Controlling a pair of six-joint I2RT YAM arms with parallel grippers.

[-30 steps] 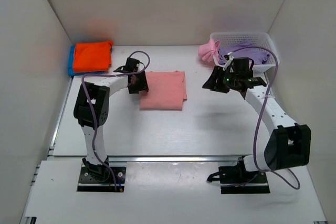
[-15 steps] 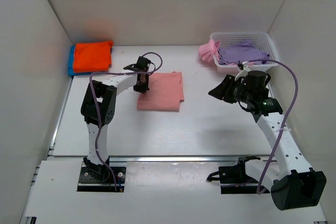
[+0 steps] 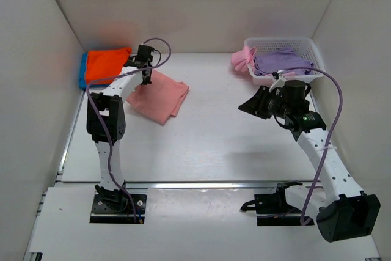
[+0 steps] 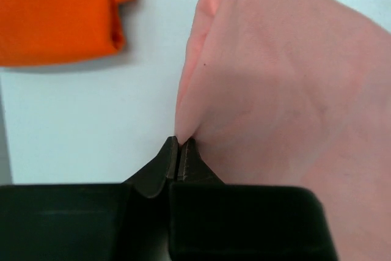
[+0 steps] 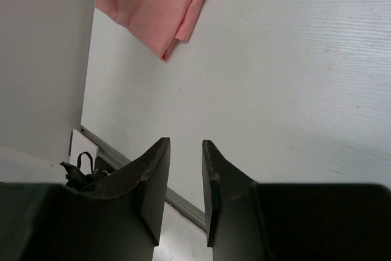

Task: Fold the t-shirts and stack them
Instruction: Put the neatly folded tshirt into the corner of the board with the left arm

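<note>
The folded salmon-pink t-shirt (image 3: 160, 95) lies skewed at the back left of the table. My left gripper (image 3: 145, 74) is shut on its far left edge; in the left wrist view the jaws (image 4: 179, 140) pinch a fold of that shirt (image 4: 275, 90). An orange t-shirt (image 3: 107, 65) lies folded on a blue one (image 3: 82, 73) in the back left corner, just left of the gripper. My right gripper (image 3: 247, 105) hovers over bare table at mid right, open with a narrow gap (image 5: 185, 142) and nothing in it. The salmon-pink shirt (image 5: 156, 4) shows far ahead of it.
A white lattice basket (image 3: 308, 44) stands at the back right with a lavender shirt (image 3: 281, 60) in it and a brighter pink shirt (image 3: 242, 59) hanging over its left rim. White walls close in the left, back and right sides. A metal rail (image 3: 201, 184) marks the near edge.
My left gripper shut on the salmon-pink shirt's edge and dragged it left and back toward the orange stack, turning it. My right arm drew back from the basket, its jaws narrowing.
</note>
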